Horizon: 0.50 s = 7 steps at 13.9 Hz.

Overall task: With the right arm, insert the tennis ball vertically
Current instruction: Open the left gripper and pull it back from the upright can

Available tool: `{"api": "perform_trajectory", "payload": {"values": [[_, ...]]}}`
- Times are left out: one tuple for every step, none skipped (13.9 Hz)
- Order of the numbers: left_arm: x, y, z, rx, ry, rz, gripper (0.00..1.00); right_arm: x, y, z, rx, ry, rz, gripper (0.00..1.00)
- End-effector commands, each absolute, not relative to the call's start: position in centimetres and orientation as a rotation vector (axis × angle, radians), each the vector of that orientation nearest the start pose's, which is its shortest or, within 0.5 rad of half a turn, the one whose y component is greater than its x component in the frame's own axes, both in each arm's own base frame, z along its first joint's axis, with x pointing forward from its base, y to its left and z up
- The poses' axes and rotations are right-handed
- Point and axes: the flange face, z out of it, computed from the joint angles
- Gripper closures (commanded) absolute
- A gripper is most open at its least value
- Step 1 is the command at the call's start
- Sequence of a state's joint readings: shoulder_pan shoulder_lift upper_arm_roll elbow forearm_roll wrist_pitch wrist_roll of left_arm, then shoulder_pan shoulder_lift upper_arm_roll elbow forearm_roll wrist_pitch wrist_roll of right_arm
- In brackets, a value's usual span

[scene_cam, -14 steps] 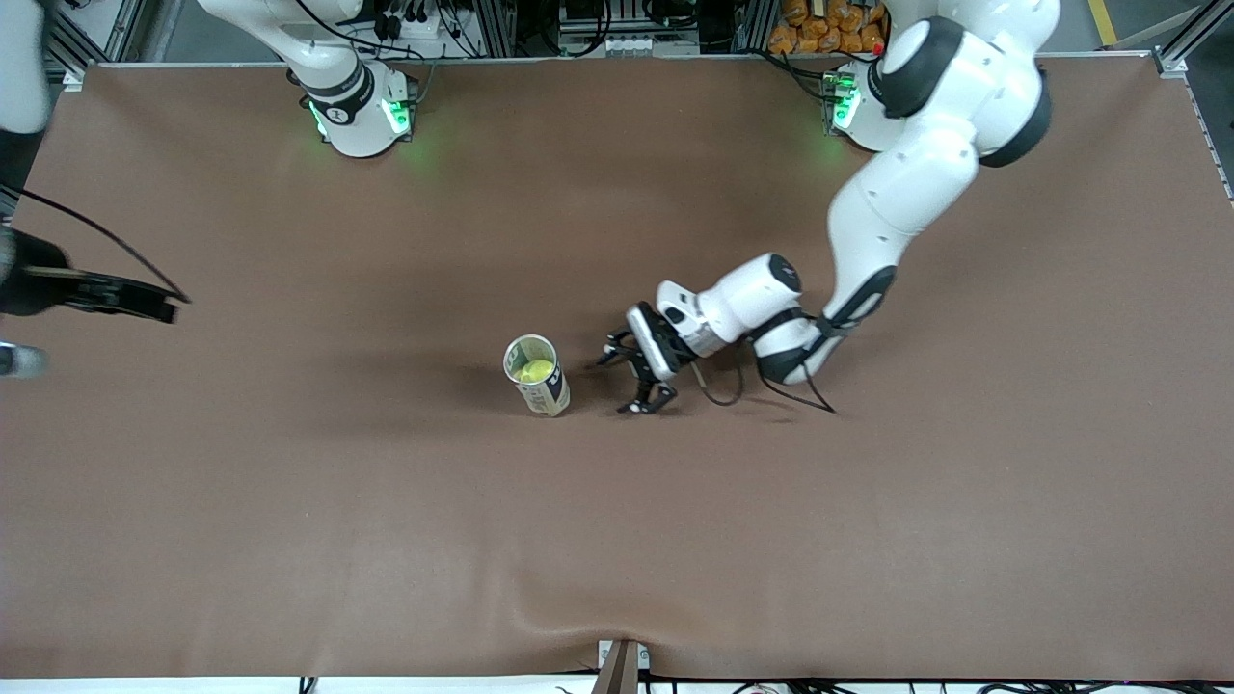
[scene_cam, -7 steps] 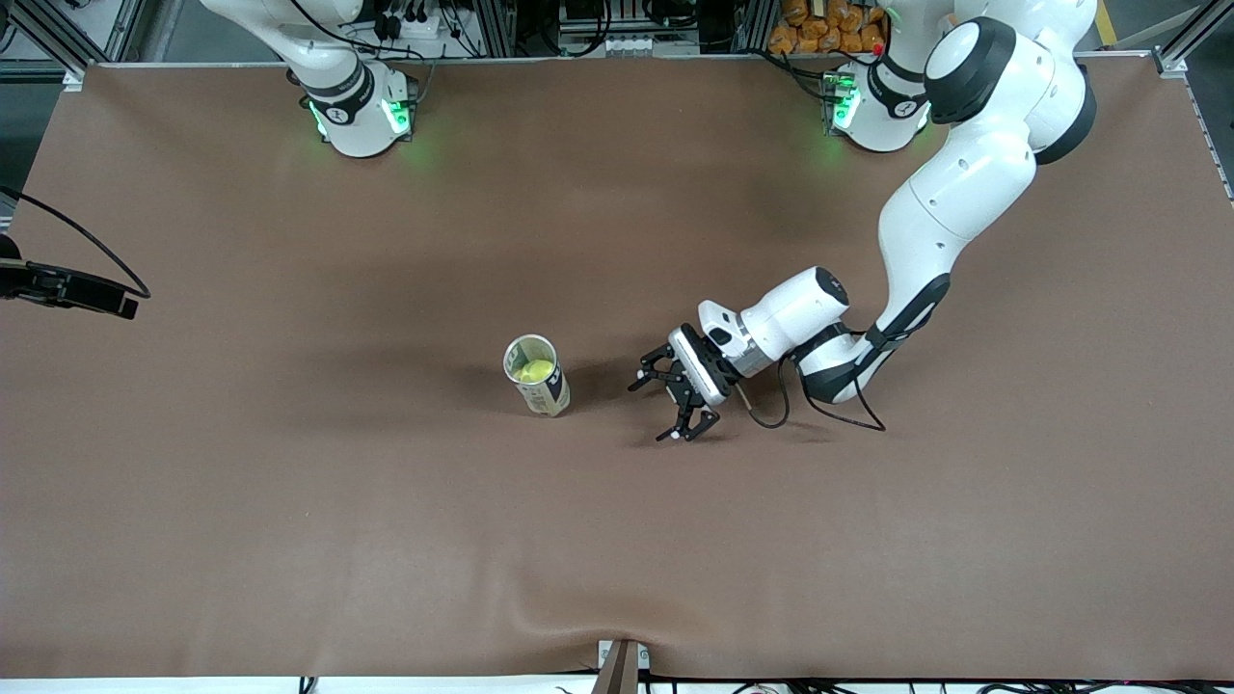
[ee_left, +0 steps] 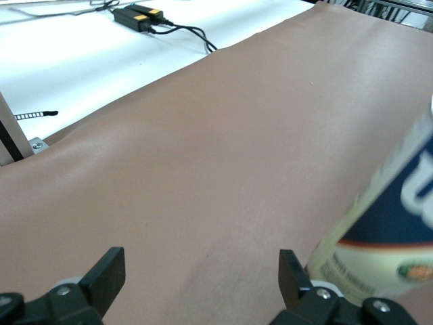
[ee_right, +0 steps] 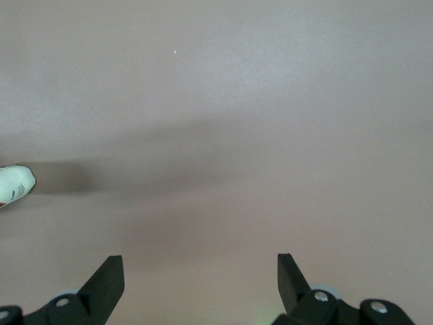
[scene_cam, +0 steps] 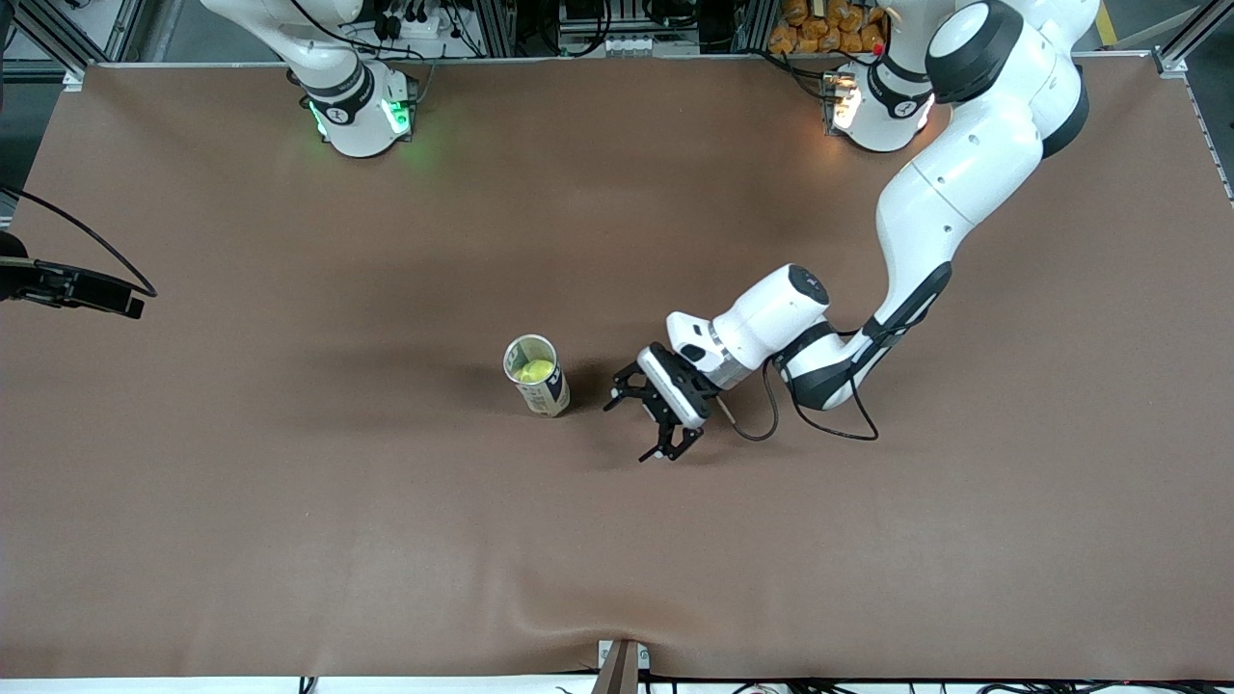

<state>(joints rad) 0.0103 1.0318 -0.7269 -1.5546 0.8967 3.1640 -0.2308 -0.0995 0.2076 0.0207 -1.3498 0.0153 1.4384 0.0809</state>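
Note:
A yellow-green tennis ball [scene_cam: 534,370] sits inside an open-topped can [scene_cam: 546,390] that stands upright mid-table. My left gripper [scene_cam: 627,432] hangs low just beside the can, toward the left arm's end, open and empty. In the left wrist view the can [ee_left: 385,230] stands next to one finger of the left gripper [ee_left: 199,267], outside the jaws. My right gripper [scene_cam: 130,304] is a dark shape high at the right arm's end of the table. It is open and empty in the right wrist view [ee_right: 199,271], where the can [ee_right: 15,184] shows small at the edge.
A brown mat [scene_cam: 386,530] covers the table, with a raised wrinkle near its front edge [scene_cam: 578,617]. Both arm bases [scene_cam: 359,116] stand along the back edge. Power adapters with cables [ee_left: 139,17] lie on the white floor off the mat.
The left gripper drew away from the can, then came back beside it, slightly nearer the front camera. The right gripper withdrew toward the right arm's end of the table. Can and ball have not moved.

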Motion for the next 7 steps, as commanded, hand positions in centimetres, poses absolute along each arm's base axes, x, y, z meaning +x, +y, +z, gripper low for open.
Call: {"api": "perform_trajectory", "payload": {"values": [[61.1,-43.5,30.1,-3.140,1.297,-1.217,0.00,58.5,-3.5,62.0,-3.123,0.234,0.132,0.00],[61.4,-43.6,31.3,-3.173,1.263,-1.160,0.00,58.2,-3.3,62.2,-3.126,0.234,0.135,0.00],[62.1,-43.6,32.5,-3.196,1.227,-1.089,0.00,57.9,-2.6,62.4,-3.132,0.229,0.132,0.00],[62.5,-44.0,34.3,-3.200,1.206,-0.986,0.00,57.2,-2.6,62.6,-3.127,0.234,0.130,0.00],[62.8,-44.2,35.9,-3.211,1.181,-0.874,0.00,56.3,-2.4,63.1,-3.121,0.227,0.121,0.00],[62.9,-44.2,36.9,-3.222,1.161,-0.773,0.00,55.6,-2.7,64.2,-3.117,0.226,0.093,0.00],[62.7,-44.2,37.9,-3.231,1.150,-0.676,0.00,54.9,-2.9,64.9,-3.114,0.221,0.081,0.00]]}}
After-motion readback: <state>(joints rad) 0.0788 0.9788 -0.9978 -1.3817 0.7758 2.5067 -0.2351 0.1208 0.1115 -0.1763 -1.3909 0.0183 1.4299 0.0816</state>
